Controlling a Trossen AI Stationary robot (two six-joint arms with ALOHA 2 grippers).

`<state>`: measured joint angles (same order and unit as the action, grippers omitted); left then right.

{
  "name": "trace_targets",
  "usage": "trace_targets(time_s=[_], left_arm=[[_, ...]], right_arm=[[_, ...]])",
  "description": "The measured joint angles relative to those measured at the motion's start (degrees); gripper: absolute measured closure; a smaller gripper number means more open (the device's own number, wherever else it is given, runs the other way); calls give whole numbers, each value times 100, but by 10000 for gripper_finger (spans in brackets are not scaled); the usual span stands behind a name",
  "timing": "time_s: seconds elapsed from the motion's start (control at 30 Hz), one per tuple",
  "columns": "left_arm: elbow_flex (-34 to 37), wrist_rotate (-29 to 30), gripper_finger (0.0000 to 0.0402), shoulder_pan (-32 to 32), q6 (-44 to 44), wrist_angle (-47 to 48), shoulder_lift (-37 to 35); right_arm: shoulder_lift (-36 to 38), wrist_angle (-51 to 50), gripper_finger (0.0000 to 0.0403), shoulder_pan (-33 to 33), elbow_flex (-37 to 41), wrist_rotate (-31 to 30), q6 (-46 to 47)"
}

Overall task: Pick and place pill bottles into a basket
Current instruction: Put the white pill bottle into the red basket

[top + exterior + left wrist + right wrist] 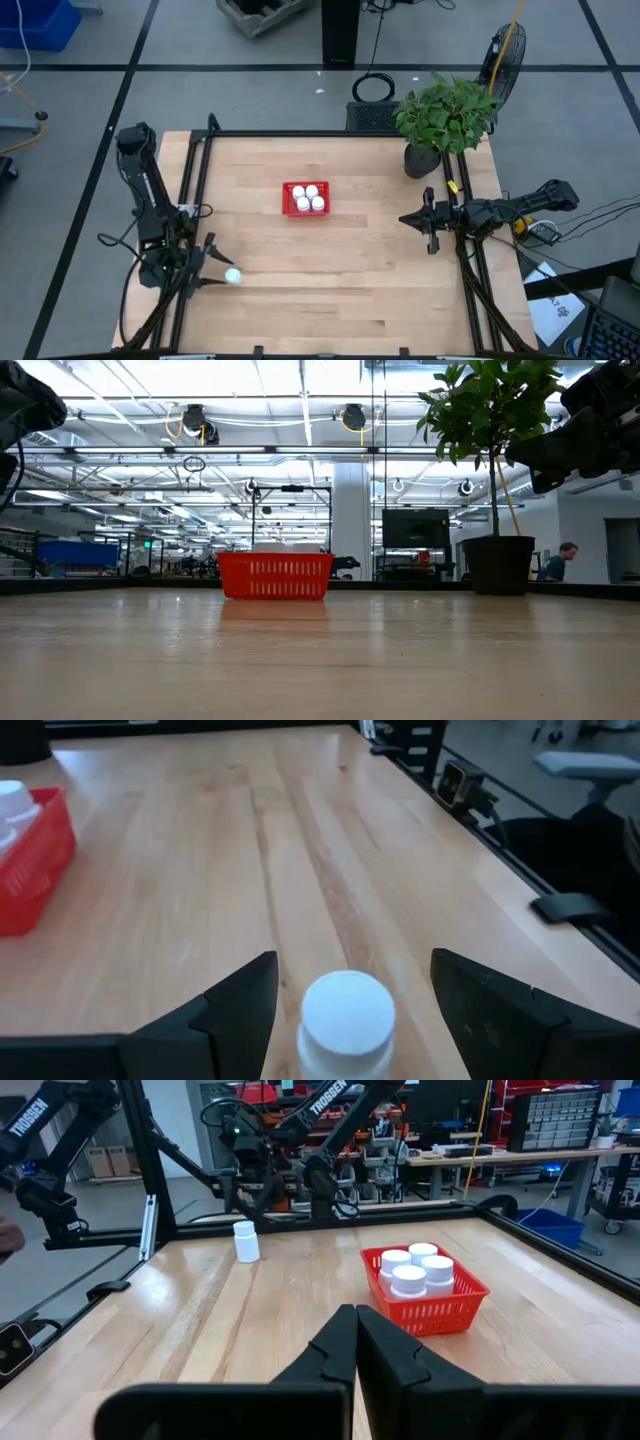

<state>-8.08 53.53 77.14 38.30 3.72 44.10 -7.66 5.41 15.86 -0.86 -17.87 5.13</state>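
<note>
White pill bottles: four [308, 197] in the basket [288, 203], one [233, 276] between the left gripper's [212, 268] spread fingers.

You are looking at a pale wooden table [330, 280] edged by a black metal frame [330, 133], standing on a grey floor [250, 90] crossed by dark lines. At the table's far right corner you have a leafy plant [447, 110] in a dark pot [497, 564], with a fan [502, 52] on the floor beyond it. Across the table you see an open workshop hall: bright ceiling lights [150, 385], a dark screen [415, 528], and a seated person [562, 560] at the far right.
</note>
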Motion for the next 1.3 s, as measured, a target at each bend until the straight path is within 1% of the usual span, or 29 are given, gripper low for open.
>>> trace_targets(time_s=[0.17,0.47,0.73,0.93,1.3], left_arm=[[103,53,133,-2,-20,-173,0],[257,-127,133,-67,190,-252,2],[274,-630,132,-462,171,-260,24],[274,-1226,132,-809,127,-261,24],[274,-1699,132,-1228,274,-357,24]], right_arm=[[-2,-1,403,-2,1,0,0],[-2,-2,403,-1,2,0,0],[-2,-2,403,-2,1,0,0],[-2,-2,403,-2,0,0,0],[-2,-2,403,0,2,0,0]])
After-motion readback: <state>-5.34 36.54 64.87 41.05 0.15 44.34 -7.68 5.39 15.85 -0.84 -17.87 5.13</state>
